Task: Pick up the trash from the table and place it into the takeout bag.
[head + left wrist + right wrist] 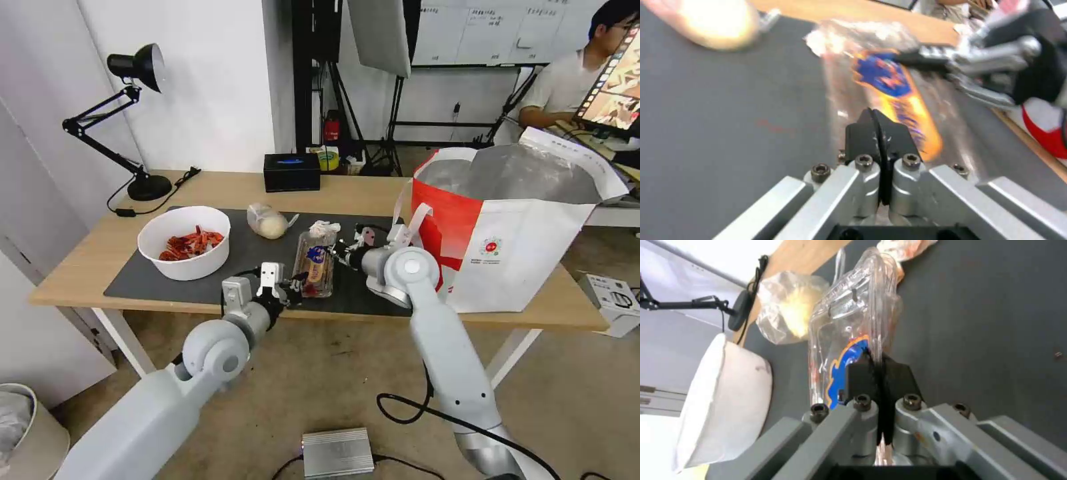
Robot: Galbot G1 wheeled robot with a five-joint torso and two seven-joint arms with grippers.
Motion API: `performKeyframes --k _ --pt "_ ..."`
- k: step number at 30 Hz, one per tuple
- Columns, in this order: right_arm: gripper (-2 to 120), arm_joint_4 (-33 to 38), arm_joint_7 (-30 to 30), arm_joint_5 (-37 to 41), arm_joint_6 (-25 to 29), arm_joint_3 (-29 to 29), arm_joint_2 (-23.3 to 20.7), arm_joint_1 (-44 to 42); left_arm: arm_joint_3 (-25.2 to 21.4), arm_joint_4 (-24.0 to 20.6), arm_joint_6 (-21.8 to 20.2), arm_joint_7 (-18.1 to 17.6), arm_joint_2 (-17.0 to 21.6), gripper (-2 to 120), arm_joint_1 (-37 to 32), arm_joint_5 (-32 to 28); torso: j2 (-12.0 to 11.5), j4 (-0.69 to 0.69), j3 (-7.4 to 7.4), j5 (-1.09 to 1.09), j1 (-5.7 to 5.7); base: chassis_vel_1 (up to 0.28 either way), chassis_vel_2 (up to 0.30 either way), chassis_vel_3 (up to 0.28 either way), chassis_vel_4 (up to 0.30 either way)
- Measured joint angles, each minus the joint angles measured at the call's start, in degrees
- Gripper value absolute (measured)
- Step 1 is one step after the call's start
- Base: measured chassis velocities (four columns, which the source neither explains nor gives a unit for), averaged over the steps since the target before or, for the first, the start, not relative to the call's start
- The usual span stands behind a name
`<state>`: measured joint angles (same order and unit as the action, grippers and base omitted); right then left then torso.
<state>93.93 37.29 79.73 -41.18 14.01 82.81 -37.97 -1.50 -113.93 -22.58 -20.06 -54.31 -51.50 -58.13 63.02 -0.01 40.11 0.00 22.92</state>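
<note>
The clear plastic clamshell tray (315, 263) is held above the dark grey mat (133, 277) of the counter (80, 263), between the white bowl (185, 241) and the takeout bag (513, 233). The right gripper (880, 373) has its fingers pinched tight on the tray's edge. At the tray's near end, the left gripper (878, 128) has its fingers pressed together. The tray's blue-and-orange label is unreadable.

Above the bench (87, 267), the clamshell tray (315, 261) is held between both sets of jaws: left gripper (297, 283) at its near end, right gripper (339, 248) at its side.
</note>
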Motion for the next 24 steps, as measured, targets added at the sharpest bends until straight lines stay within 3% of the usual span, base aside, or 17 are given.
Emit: performKeyframes --k 6,14,17,21,24 --pt "0 0.2 -0.7 -0.3 0.1 0.1 -0.6 -0.3 -3.0 -1.3 0.0 1.1 1.2 0 -1.8 0.7 0.0 0.01 0.00 0.00 -0.01 0.000 0.000 0.000 0.000" --pt "0 0.7 -2.4 -1.6 0.3 0.6 -0.6 -1.1 -6.8 -3.7 0.6 3.4 1.9 27 -4.9 2.2 0.0 0.02 0.00 0.00 -0.01 0.000 0.000 0.000 0.000" --pt "0 2.2 -3.6 -2.2 0.9 1.0 -1.2 -1.1 -9.7 -6.0 0.8 4.1 2.0 41 -7.1 2.6 0.0 0.01 0.00 0.00 -0.01 0.000 0.000 0.000 0.000" --pt "0 3.5 -4.7 -3.2 1.6 1.3 -1.9 -1.0 -11.6 -7.6 0.9 4.7 2.1 51 -9.2 3.6 0.0 0.00 0.00 0.00 -0.01 0.000 0.000 0.000 0.000" --pt "0 6.0 -7.6 -6.3 3.1 1.7 -3.3 -0.8 -14.4 -9.5 1.6 5.5 1.8 68 -13.0 5.3 0.0 0.02 0.00 0.00 -0.01 0.000 0.000 0.000 0.000"
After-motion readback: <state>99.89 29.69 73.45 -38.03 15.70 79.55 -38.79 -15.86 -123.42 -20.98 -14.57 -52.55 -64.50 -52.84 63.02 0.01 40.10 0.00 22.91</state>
